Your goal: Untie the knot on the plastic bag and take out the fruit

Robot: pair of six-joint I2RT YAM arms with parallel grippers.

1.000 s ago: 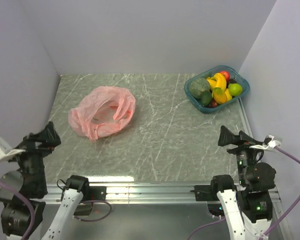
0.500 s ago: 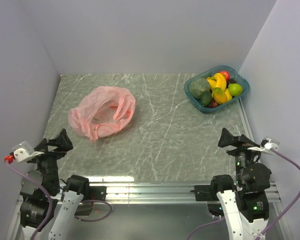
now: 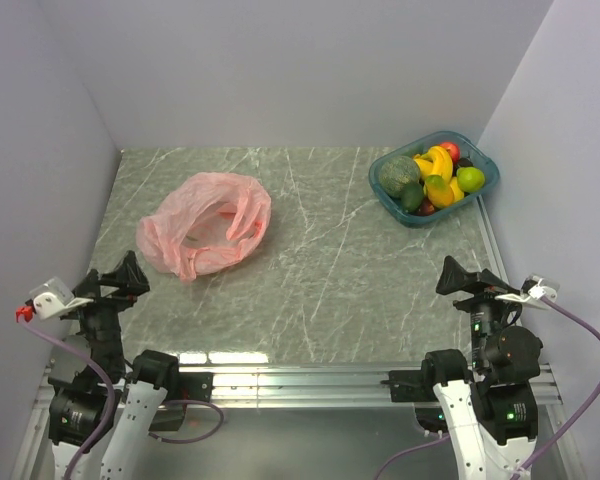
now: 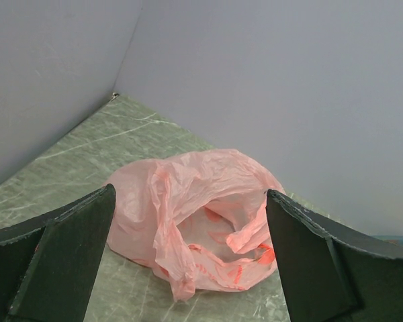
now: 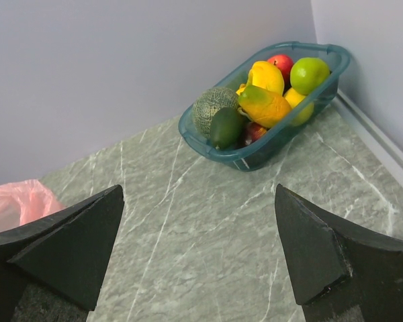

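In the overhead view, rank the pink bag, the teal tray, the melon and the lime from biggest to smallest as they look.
Largest: pink bag, but only narrowly.
Then teal tray, nearly its size.
Then melon.
Smallest: lime.

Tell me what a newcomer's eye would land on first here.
The crumpled pink plastic bag on the left half of the marbled table stands out first, its mouth gaping and its handles loose. Next comes the teal tray in the far right corner, heaped with fruit: a yellow banana bunch, a lime-green round one, a dull-green melon. The left hand and right hand sit open and empty at the near edge.
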